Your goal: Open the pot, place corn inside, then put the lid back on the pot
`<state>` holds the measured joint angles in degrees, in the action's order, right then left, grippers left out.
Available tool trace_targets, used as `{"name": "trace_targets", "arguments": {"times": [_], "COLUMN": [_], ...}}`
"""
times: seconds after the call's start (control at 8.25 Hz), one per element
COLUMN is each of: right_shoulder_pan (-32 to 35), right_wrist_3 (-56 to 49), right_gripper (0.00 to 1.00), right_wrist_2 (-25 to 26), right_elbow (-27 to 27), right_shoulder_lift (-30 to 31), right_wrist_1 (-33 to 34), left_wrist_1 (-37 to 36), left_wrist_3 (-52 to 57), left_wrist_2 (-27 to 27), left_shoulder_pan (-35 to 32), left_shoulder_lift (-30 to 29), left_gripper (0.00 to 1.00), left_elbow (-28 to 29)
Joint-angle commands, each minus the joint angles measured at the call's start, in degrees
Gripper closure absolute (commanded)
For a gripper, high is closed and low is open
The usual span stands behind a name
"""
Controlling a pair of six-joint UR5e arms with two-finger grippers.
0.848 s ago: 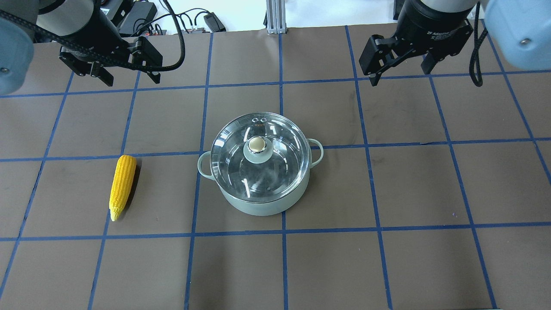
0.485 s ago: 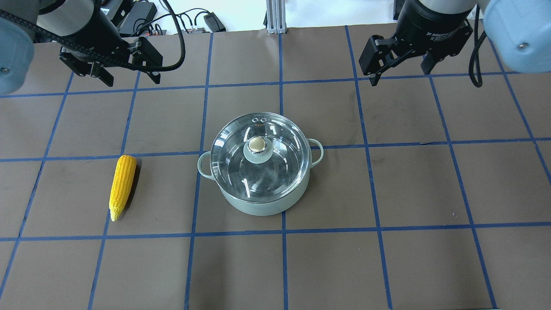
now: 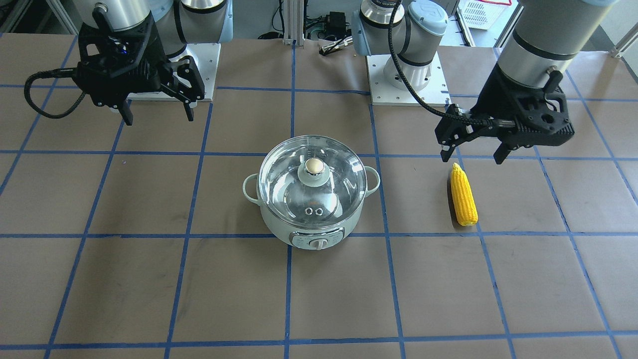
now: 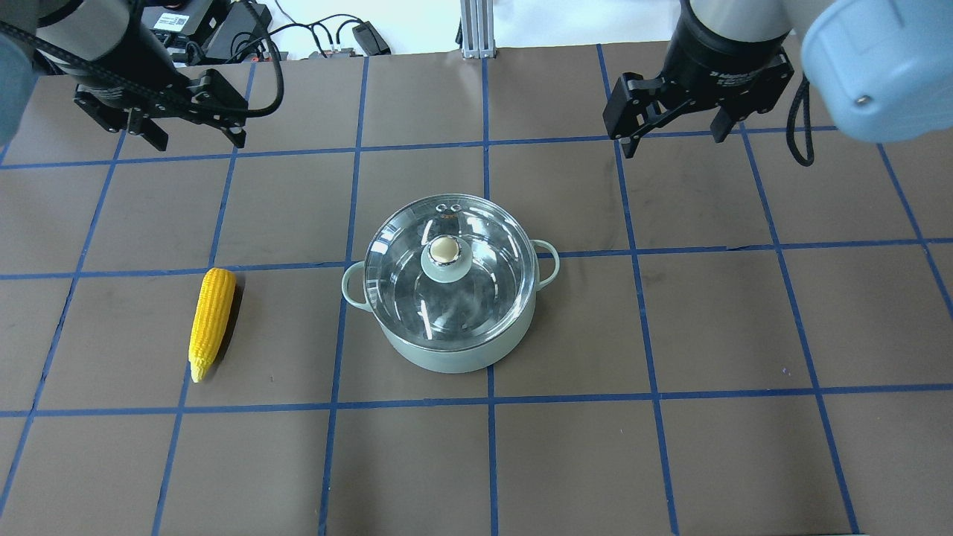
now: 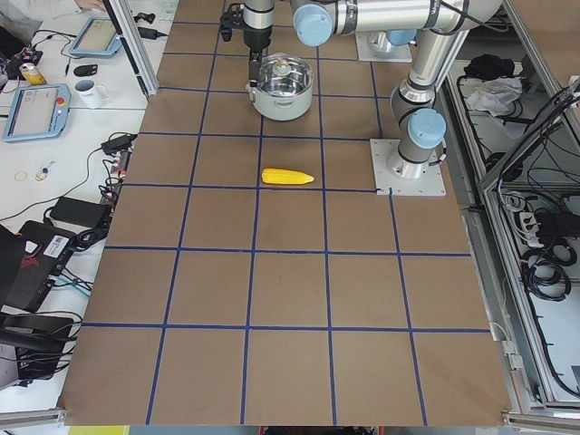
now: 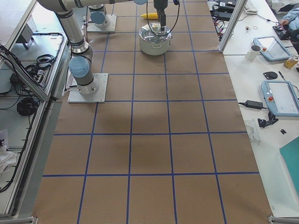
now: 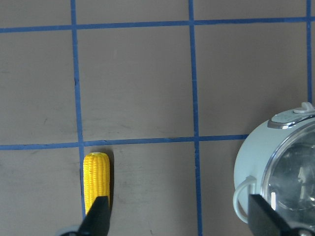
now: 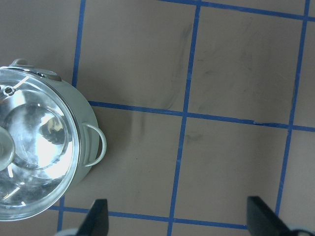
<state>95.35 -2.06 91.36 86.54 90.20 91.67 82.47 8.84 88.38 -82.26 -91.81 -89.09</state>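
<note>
Left tool (image 4: 199,141) well above corn (image 4: 211,320)

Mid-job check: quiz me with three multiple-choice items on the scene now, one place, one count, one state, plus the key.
1. Where is the corn? A) inside the pot B) on the table, to the robot's left of the pot C) to the robot's right of the pot.
2. How many vent holes has the lid? A) one B) two C) four.
3. The lid is: A) seated on the pot B) flat on the table C) leaning on the corn.
Key: 1 B: it lies apart from the pot on the overhead view's left; 2 B: two metal rings sit side by side; 3 A: the glass covers the pot's rim.
</note>
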Motion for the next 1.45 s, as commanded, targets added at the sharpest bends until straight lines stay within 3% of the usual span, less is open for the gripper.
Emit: {"name": "trace_targets", "arguments": {"times": [0.0, 0.24, 0.61, 1.33], "right_shoulder_pan": [6.74, 13.42, 16.0, 23.56], "right_wrist_3": [5.11, 8.29, 14.16, 23.58], "right_gripper": [0.0, 0.0, 0.0, 0.0], "right_wrist_2": [0.05, 0.66, 0.14, 0.14], "right_elbow": [0.12, 0.12, 0.12, 0.21], "right_shoulder_lift": [-2.82, -6.86, -10.21, -16.63], "right_wrist_1": [2.28, 7.55, 9.49, 15.82], "left_wrist_1": [0.15, -0.29, -0.55, -4.32], "left_wrist_3": [10.89, 14.7, 14.27, 13.92], "left_wrist_2": [-0.05, 0.13, -0.05, -0.14], "left_shoulder_pan": [10.68, 16.06, 16.7, 16.61], "left_shoulder_lift": [-3.54, -6.01, -9.6, -19.28], "left_gripper": [0.0, 0.0, 0.0, 0.0], "left_elbow": [-0.55, -4.75, -10.21, -10.66]}}
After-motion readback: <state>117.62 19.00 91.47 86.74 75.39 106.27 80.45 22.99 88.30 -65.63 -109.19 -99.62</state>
